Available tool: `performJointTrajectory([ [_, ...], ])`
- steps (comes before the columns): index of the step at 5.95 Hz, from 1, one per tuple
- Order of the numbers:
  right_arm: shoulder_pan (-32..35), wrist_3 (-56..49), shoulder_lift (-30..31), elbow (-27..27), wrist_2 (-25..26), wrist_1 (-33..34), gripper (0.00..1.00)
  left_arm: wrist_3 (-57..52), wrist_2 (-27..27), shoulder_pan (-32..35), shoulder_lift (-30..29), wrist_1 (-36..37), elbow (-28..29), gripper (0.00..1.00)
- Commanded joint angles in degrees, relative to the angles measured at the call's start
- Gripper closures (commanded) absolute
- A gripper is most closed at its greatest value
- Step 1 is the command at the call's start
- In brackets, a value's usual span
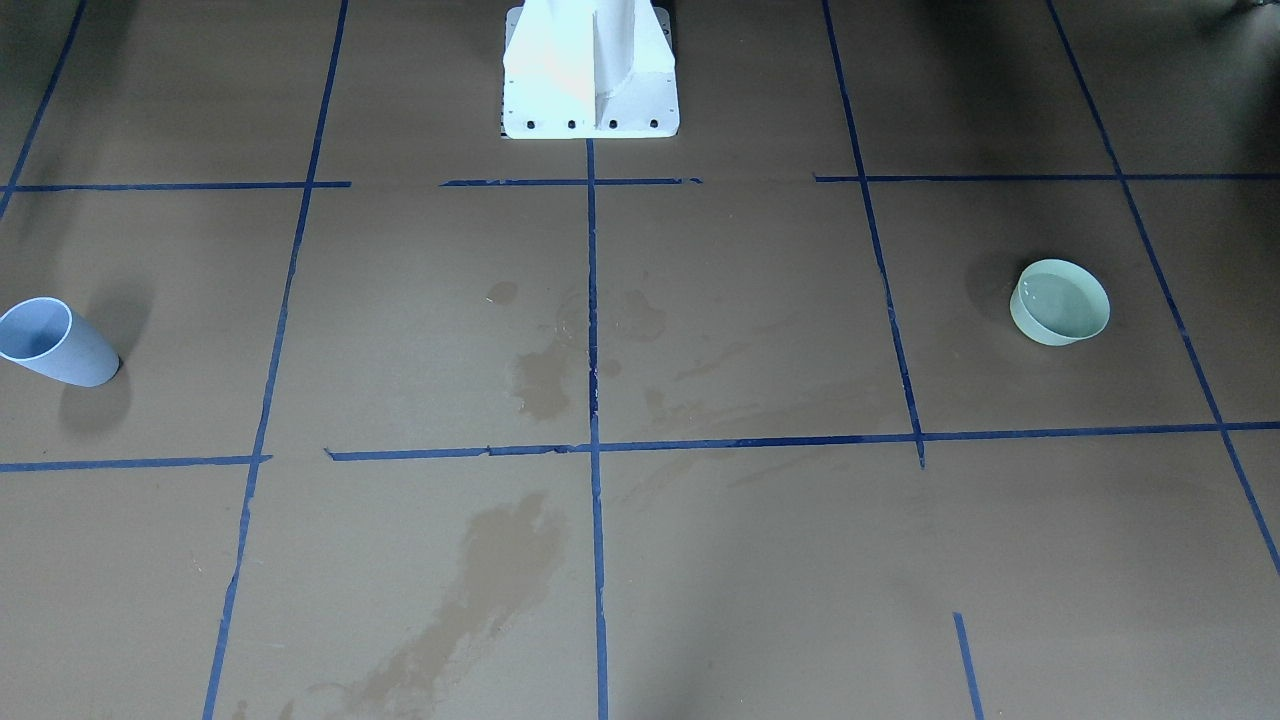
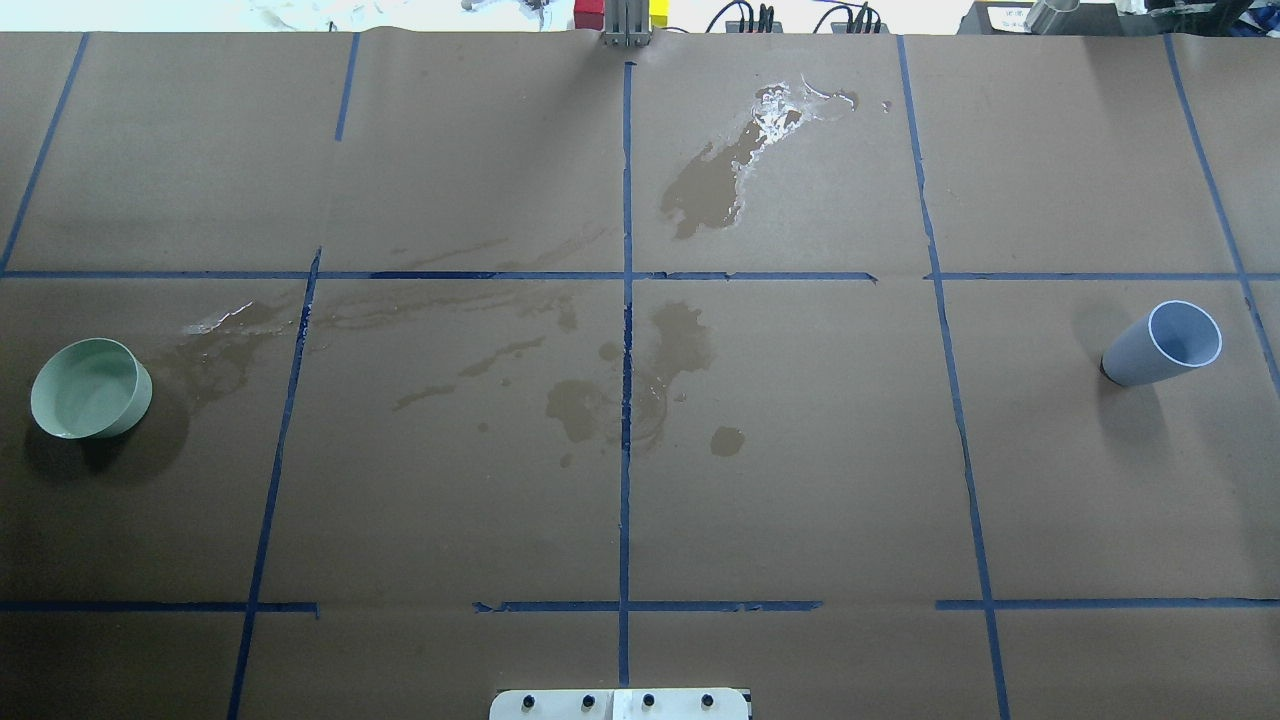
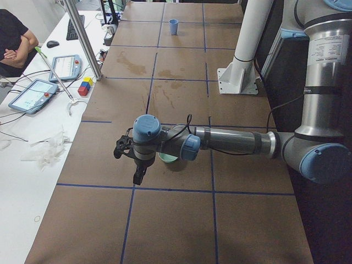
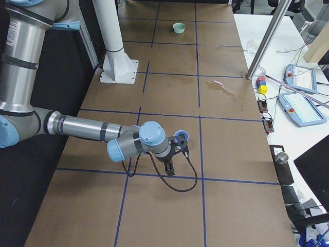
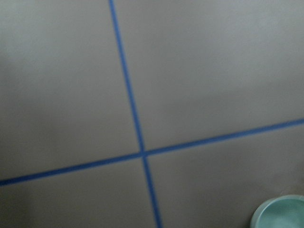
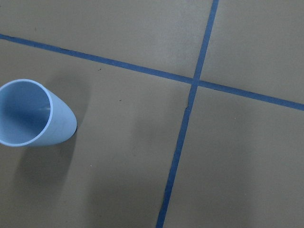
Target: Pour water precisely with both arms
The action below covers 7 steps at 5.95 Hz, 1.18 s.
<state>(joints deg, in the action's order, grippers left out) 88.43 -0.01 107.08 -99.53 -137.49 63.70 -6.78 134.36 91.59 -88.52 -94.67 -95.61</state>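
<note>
A pale blue cup [image 2: 1165,345] stands upright at the table's right, also in the front view [image 1: 55,342] and the right wrist view [image 6: 33,114]. A pale green bowl [image 2: 90,388] stands at the left, also in the front view [image 1: 1060,302] and the left wrist view [image 5: 280,213]. Water shows as wet patches with glints on the brown paper [image 2: 705,185]. My left gripper [image 3: 137,176] hangs above the table beside the bowl; my right gripper [image 4: 169,168] hangs beside the cup [image 4: 181,136]. Both show only in the side views, so I cannot tell whether they are open or shut.
Blue tape lines [image 2: 626,400] divide the brown paper into squares. More wet stains lie near the middle [image 2: 580,405]. The white pedestal [image 1: 590,70] stands at the robot's side. Beyond the far edge are tablets [image 3: 32,96], coloured blocks [image 3: 84,86] and a seated person [image 3: 14,41].
</note>
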Motion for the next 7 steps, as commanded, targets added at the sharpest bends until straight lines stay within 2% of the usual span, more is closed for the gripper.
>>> performJointTrajectory([
  [1, -1.1, -1.4, 0.0, -0.4, -0.3, 4.0, 0.0, -3.5, 0.4, 1.3, 0.8, 7.9, -0.1, 0.0],
  [2, -1.4, -1.4, -0.1, -1.0, -2.6, 8.7, 0.0, -3.5, 0.2, 1.3, 1.9, 7.1, 0.2, 0.0],
  [3, -1.8, -1.5, -0.4, -4.2, -3.7, 14.4, 0.0, -3.6, 0.5, 1.3, 2.0, 7.0, -0.3, 0.0],
  [4, -1.3, -1.6, -0.3, -5.5, -3.4, 17.0, 0.0, -3.4, 0.6, 1.4, 2.1, 7.8, -1.6, 0.0],
  [6, -0.6, -1.6, 2.0, -8.6, -2.9, 16.9, 0.0, -3.8, 1.0, 1.6, 2.4, 15.3, -7.0, 0.0],
  [7, -0.3, -1.4, 2.4, -9.2, -2.3, 16.4, 0.0, -3.9, 0.9, 1.6, 3.0, 14.7, -5.9, 0.0],
])
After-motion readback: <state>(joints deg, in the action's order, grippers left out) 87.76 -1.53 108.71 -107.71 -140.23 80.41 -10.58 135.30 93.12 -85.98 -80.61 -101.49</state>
